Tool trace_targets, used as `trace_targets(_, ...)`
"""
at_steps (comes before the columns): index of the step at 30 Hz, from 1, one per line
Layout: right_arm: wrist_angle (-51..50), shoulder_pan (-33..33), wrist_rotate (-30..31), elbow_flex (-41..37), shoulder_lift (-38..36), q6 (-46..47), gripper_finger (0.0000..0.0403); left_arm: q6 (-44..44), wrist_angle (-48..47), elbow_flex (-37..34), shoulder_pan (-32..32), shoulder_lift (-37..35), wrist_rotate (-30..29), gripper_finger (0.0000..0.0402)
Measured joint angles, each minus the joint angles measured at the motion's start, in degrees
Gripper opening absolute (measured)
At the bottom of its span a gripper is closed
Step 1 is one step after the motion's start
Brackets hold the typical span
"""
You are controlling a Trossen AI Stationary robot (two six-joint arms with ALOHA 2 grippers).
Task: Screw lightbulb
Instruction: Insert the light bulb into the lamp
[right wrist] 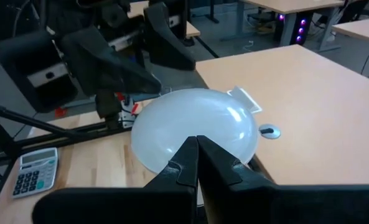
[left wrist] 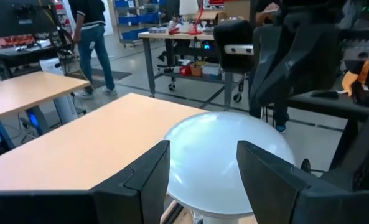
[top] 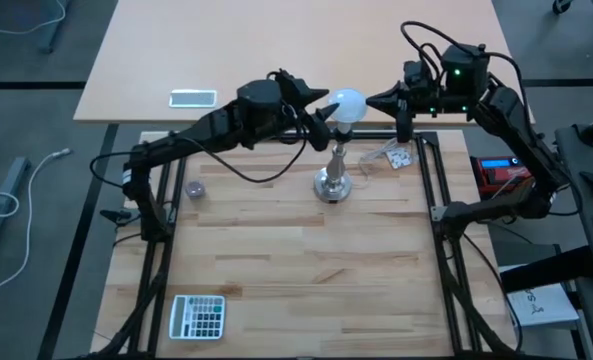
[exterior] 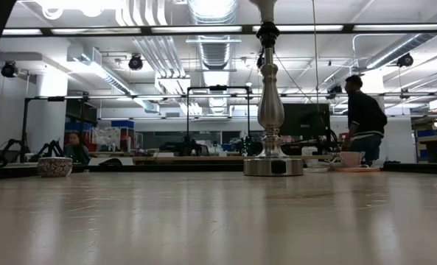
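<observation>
The lightbulb [top: 348,103] already sits on top of the silver stand [top: 333,180], toward twelve o'clock on the wooden counter [top: 296,270], so seating appears done; what is left, as I judge it, is the turning home, and how far the thread has gone in cannot be seen. The left claw [top: 323,113] reaches in from nine o'clock, its fingers [left wrist: 148,177] spread partway on either side of the globe, whether touching it I cannot tell. The right claw [top: 373,100] stands at three o'clock just beside the bulb, fingers pressed together and holding nothing. The bulb is a smooth, frosted white globe; the stand is polished metal, with a round foot and a slim turned stem; the counter is pale planked wood.
</observation>
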Motion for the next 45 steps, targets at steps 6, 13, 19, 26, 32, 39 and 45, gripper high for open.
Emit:
trace_targets(6, -1.3, 0.0, 0.4, 0.0, -0.2, -0.7, 0.0, -1.1, 0.4, 0.0, -0.5, 0.9, 0.0, 0.0178)
trace_targets(13, -1.8, 0.0, 2.0, 0.0, -0.1, -2.5, 0.0, -3.1, 0.5, 0.0, -0.5, 0.9, -0.5, 0.0178)
trace_targets(19, -1.7, 0.0, 3.4, -0.1, -0.1, -4.3, 0.0, -3.1, 0.5, 0.0, -0.4, 0.9, -0.5, 0.0178)
trace_targets(26, -2.4, 0.0, 3.2, -0.3, 0.5, -4.3, 0.0, -2.7, 0.6, 0.0, -0.3, 0.9, -4.8, 0.0178)
trace_targets(32, -3.3, 0.2, 2.9, -0.3, 0.6, -4.0, 0.0, -1.7, 0.6, 0.0, -0.2, 0.9, -4.8, 0.0178)
trace_targets(39, -4.2, 0.2, 0.6, -0.3, 0.7, -4.0, 0.0, -1.6, 0.6, 0.0, -0.1, 0.9, -5.1, 0.0178)
trace_targets(45, -3.8, 0.5, 0.0, -0.3, 0.8, -3.4, 0.0, -1.6, 0.6, 0.0, 0.0, 0.9, -5.2, 0.0178)
